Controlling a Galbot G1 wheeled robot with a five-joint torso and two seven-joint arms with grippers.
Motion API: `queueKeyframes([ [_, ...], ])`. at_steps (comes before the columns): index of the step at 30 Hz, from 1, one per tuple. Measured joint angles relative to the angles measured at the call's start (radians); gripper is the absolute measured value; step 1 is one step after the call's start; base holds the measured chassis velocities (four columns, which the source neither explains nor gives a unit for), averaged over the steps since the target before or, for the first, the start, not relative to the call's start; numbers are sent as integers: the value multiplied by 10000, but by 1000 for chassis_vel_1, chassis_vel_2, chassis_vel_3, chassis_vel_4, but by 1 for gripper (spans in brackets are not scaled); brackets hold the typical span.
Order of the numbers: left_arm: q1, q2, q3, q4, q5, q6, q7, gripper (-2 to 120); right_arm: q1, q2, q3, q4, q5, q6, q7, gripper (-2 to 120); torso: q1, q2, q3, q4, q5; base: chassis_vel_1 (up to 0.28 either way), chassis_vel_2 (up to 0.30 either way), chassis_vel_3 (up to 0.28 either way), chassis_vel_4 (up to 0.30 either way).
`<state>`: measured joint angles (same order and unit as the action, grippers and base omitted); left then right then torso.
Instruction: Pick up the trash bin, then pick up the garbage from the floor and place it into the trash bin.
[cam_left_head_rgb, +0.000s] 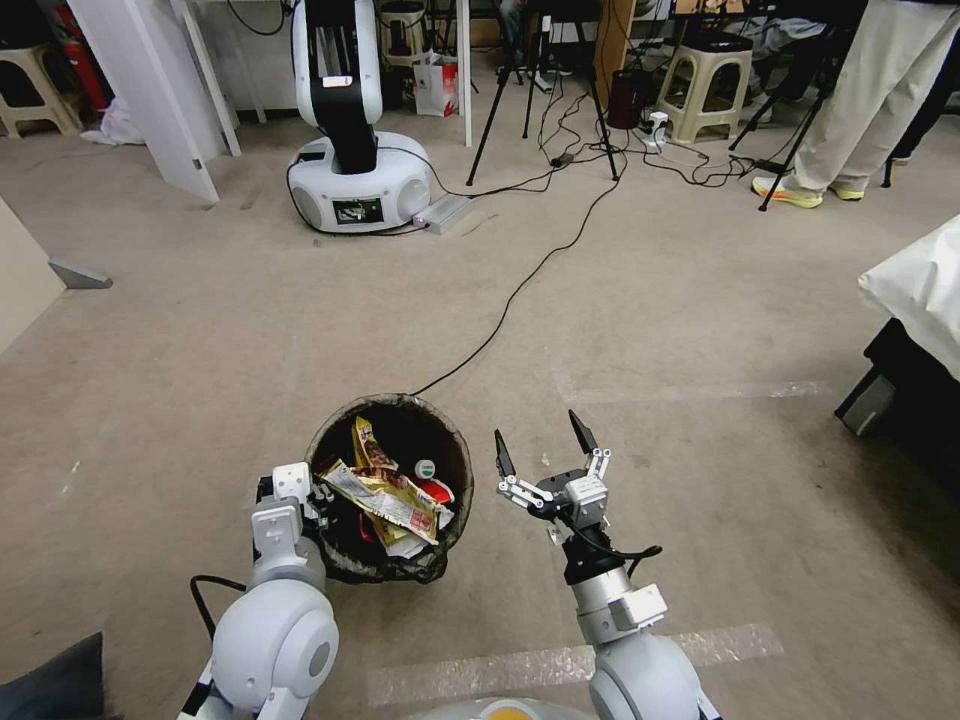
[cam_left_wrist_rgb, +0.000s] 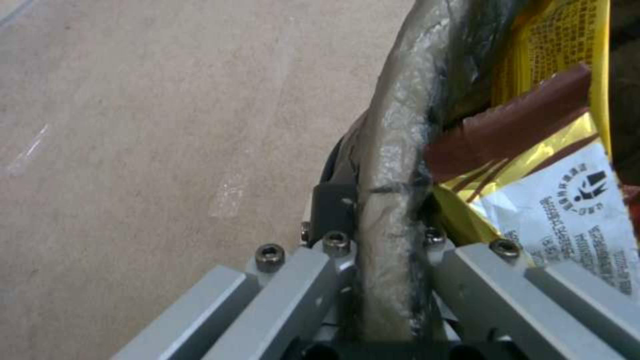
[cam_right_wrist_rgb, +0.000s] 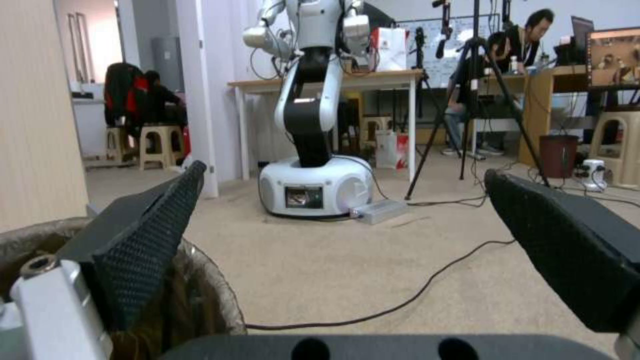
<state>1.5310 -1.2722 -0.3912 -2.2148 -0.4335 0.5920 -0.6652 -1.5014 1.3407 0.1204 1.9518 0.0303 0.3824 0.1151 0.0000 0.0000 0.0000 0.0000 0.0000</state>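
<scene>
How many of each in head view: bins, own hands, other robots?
bin: 1
hands: 2 (left hand shut on the bin rim, right hand open beside the bin)
other robot: 1
Total: 4

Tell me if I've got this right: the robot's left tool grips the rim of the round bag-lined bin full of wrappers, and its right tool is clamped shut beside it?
Not quite. The right tool is open, fingers spread, as the head view shows. The left tool does grip the rim of the round bag-lined bin holding wrappers.
</scene>
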Motion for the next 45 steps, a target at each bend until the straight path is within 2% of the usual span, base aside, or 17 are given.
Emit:
queueKeyframes([
  [18,0,19,4,0,-5,1,19,0,0,0,0,0,0,0,0,100,0,0,0,0,0,0,0,0,0],
  [19,2,118,22,-16,-43,16,275,0,-1,0,0,0,0,0,0,100,0,0,0,1,1,0,0,0,0],
  [22,7,210,47,-47,-90,29,510,0,-1,0,0,0,0,0,0,100,0,0,0,1,-3,0,0,0,0],
  [23,17,363,76,-140,-150,51,885,0,-1,0,0,0,0,0,0,100,0,0,0,3,4,0,0,0,0],
  [24,17,363,76,-140,-150,51,885,0,-1,0,0,0,0,0,0,100,0,0,0,3,4,0,0,0,0],
  [27,56,776,214,-422,-412,124,2074,0,0,0,0,0,0,0,1,100,0,0,0,-1,-1,0,0,0,0],
  [28,56,776,214,-422,-412,124,2074,0,0,0,0,0,0,0,1,100,0,0,0,-1,-1,0,0,0,0],
  [30,77,1002,281,-569,-546,161,2703,0,0,0,0,0,0,0,0,100,0,0,0,-2,1,0,0,0,0],
  [41,69,1097,293,-589,-744,251,2816,0,0,0,0,0,0,0,0,100,0,0,0,1,0,0,0,0,0],
  [45,-77,1440,303,-599,-2036,807,3001,0,0,0,0,0,0,0,0,100,0,0,0,0,-1,0,0,0,0],
])
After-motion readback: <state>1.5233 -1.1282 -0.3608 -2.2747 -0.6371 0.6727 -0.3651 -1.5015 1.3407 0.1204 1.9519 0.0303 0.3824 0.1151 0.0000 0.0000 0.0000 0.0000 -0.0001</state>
